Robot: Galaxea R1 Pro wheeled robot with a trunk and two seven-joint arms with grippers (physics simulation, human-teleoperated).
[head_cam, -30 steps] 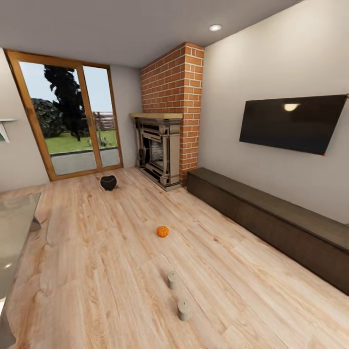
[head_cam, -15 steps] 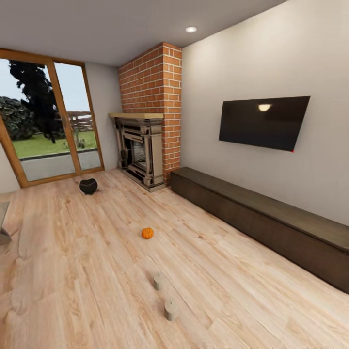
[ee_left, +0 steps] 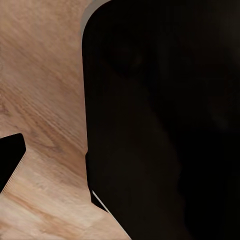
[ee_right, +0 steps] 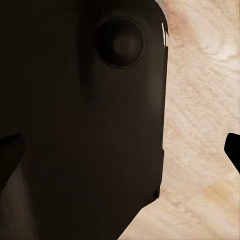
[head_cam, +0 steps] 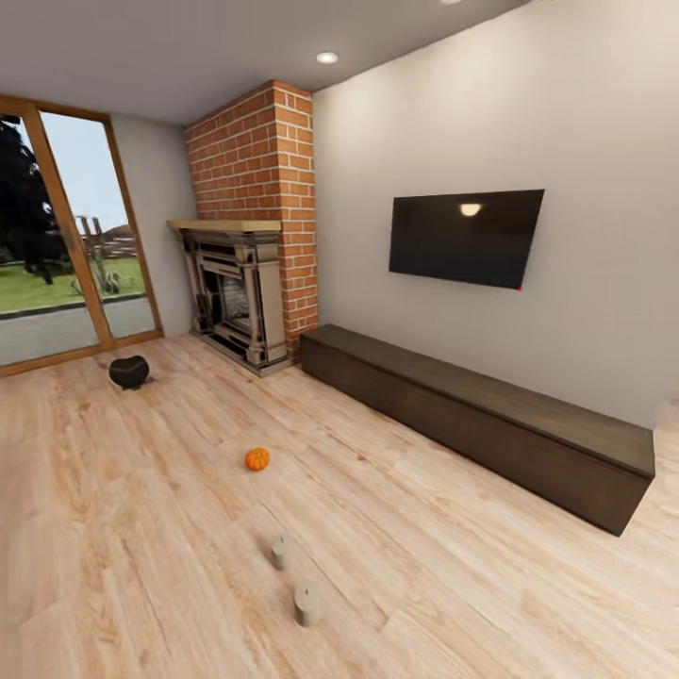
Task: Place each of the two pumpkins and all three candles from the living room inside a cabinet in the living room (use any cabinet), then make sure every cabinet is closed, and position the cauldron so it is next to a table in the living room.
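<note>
One small orange pumpkin sits on the wooden floor in the head view. Two stubby grey candles stand upright nearer to me. The black cauldron rests on the floor by the glass door. Along the right wall, under the TV, runs the long dark-brown cabinet, all fronts closed. The table is out of view. In the left wrist view, my left gripper hangs over the robot's dark body, one fingertip at the frame edge. My right gripper stands open and empty, fingertips far apart.
A brick fireplace stands at the cabinet's far end. A glass door fills the far left wall. A TV hangs above the cabinet. Open wooden floor lies between me and the cabinet.
The head camera has turned to the right, so the whole scene has shifted left and the glass table has left the picture. The things on the floor have not moved.
</note>
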